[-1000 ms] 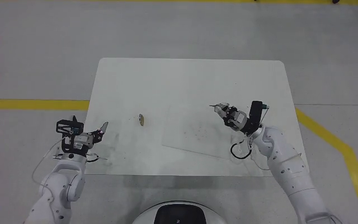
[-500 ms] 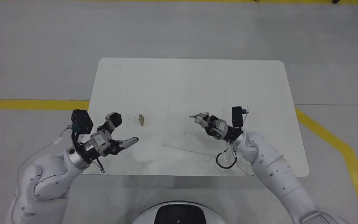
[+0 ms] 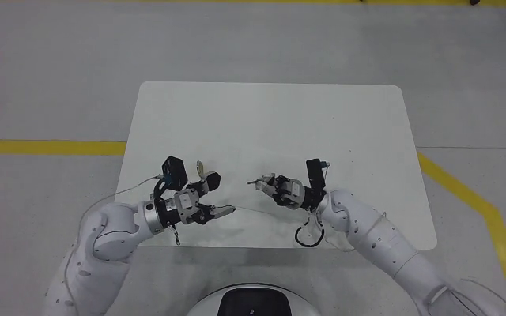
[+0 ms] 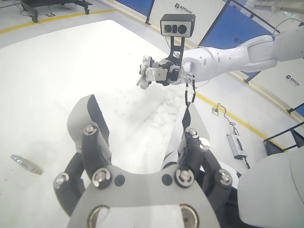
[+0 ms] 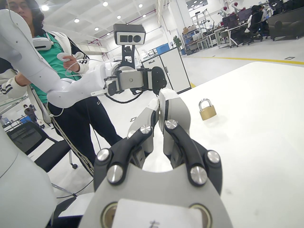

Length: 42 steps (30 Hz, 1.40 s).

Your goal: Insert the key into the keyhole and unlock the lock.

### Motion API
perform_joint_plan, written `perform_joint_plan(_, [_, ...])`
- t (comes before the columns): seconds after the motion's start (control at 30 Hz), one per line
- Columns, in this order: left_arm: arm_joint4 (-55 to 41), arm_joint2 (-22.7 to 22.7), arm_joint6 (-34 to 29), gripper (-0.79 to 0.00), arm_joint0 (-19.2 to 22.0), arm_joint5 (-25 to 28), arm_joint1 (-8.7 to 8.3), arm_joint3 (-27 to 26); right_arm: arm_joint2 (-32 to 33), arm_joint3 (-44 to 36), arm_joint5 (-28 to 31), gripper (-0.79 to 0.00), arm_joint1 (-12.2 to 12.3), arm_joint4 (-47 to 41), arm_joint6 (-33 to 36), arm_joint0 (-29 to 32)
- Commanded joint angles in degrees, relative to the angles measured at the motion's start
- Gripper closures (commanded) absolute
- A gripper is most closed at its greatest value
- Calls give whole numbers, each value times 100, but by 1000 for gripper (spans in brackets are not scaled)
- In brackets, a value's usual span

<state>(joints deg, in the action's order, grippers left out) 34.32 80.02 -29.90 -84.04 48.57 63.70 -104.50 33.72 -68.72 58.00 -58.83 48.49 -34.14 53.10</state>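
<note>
Top view, counter: white with rounded corners, standing on a grey floor crossed by a yellow line
Top view, lock: small brass padlock standing upright on the counter left of the middle, near the left gripper but apart from it
Top view, left gripper: over the near part of the counter, pointing toward the right arm, jaws spread wide with nothing between them
Top view, right gripper: faces the left one across a small gap, jaws together on a thin grey sliver that juts past the tips, by its look the key
Left wrist view, left gripper: both fingers splayed, bare counter between them
Left wrist view, lock: upright on the counter off to one side of the open jaws, touching neither finger
Left wrist view, right gripper: hangs above the counter beyond the left fingertips, jaws pinched; what they pinch is too small to tell here
Right wrist view, right gripper: white-padded tips pressed together
Right wrist view, lock: on the counter with the shackle closed, beside the right fingertips and clear of them
Right wrist view, left gripper: farther off, raised above the counter, one black pad turned this way
</note>
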Motion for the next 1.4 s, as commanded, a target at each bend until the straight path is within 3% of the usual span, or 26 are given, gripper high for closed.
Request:
perform_joint_plan(0.0, [-80,-88,-86,-628,92,-10,-7,83,-252,14,0,0,27,0,-91,-127])
perform_joint_plan(0.27, [-274,-506,-372,-391,385,-8,-24,345,-1165,119,0,0,143,10,-667,-656])
perform_joint_plan(0.57, [-153,-793,-335,-323,588,-119,-29,422,-2054,291,0,0,163,16,-1193,-1234])
perform_joint_plan(0.73, [-190,-903,-365,-172,654,-106,-45,477,-2352,359,0,0,145,-158,-1214,-1465])
perform_joint_plan(0.87, [-226,-955,-381,0,706,-95,-61,527,-2398,392,0,0,137,-232,-1214,-1519])
perform_joint_plan(1.37, [-503,-949,-439,0,854,-186,-141,595,-2398,478,0,0,132,79,-1214,-1526])
